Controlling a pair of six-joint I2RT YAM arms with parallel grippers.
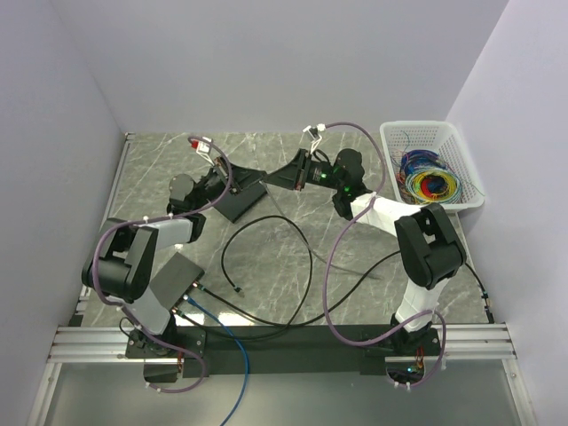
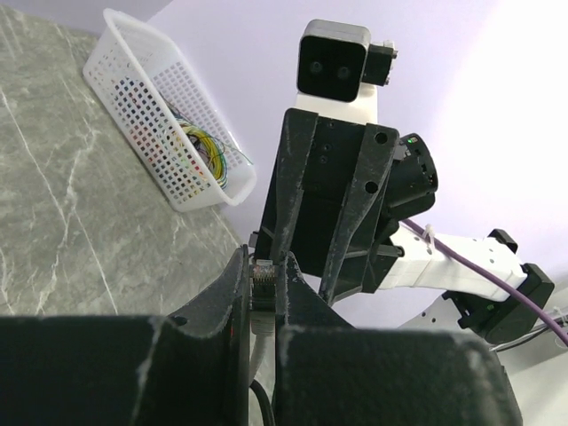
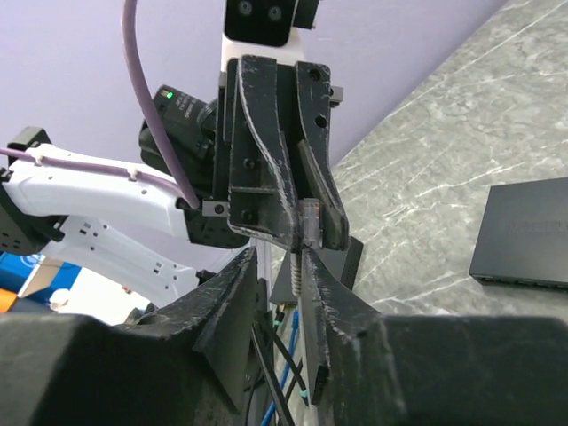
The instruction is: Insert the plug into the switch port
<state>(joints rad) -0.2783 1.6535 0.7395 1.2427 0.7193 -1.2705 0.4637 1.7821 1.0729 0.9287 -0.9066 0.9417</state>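
We hold the light, probably fragile plug (image 2: 262,288) by its rigid body: left gripper (image 2: 264,263) jaws shut on it; right gripper (image 3: 278,263) stands half-open, gripping nothing.

Basket (image 1: 417,125) far-R on table (image 1: 151,169), wire coils (image 1: 430,185) in it; cable (image 1: 266,218) mid-table, nearer.

Table (image 1: 266,146): smooth marbled stone-look, faint sheen
Basket (image 1: 417,126): white perforated plastic
Plug (image 2: 263,286): clear plastic
Switch (image 3: 524,240): matt black casing
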